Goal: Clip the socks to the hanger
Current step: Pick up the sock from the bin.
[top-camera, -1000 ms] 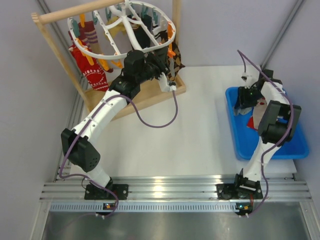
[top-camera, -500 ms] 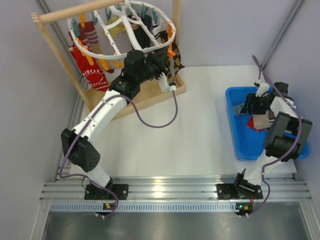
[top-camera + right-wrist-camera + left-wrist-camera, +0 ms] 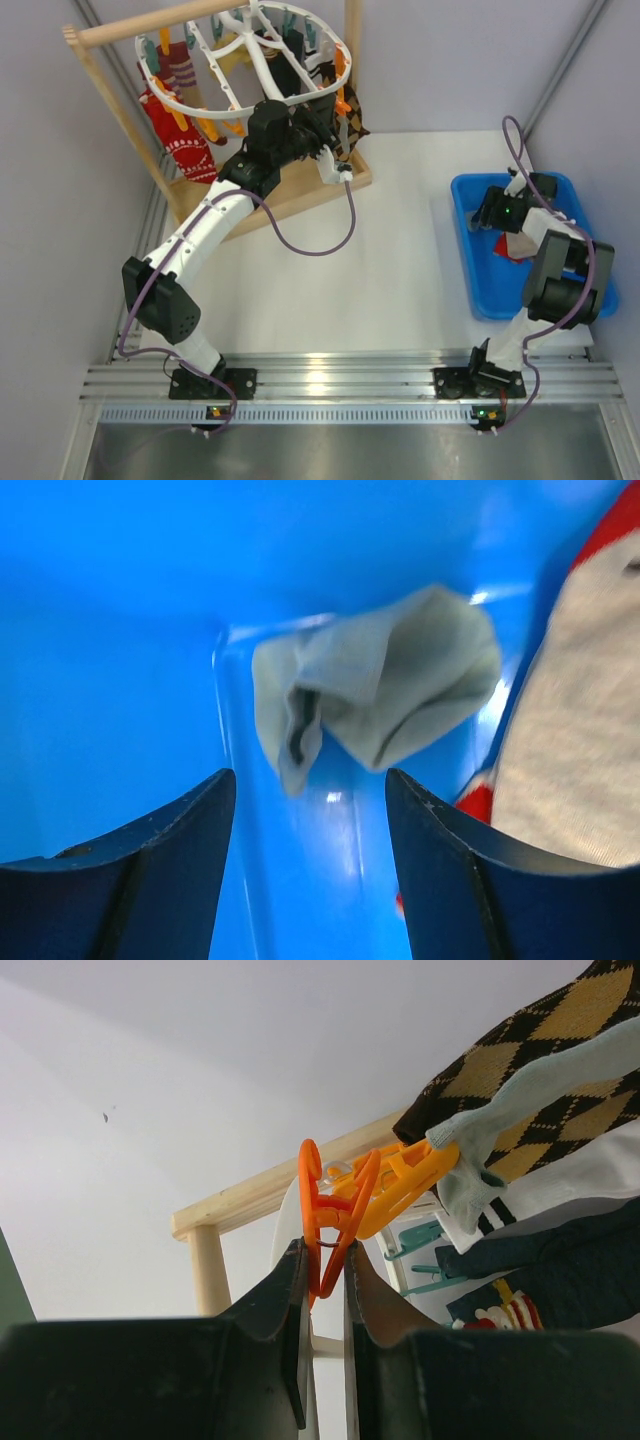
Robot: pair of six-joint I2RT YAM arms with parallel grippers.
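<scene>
Both arms have glossy white shells broken up by chunky black joint housings. The left arm (image 3: 215,215) and the right arm (image 3: 548,262) each carry a thin purple cable (image 3: 312,252) and sit on black base plates (image 3: 210,384). A small green light (image 3: 507,211) glows at the right wrist. The left end effector (image 3: 322,1260) and the right end effector (image 3: 310,780) have smooth, dark, tapered fingers (image 3: 150,860).

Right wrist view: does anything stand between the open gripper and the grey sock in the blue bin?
Nothing visible does: the right gripper faces the grey sock directly; a red-edged sock lies off to the side.
</scene>
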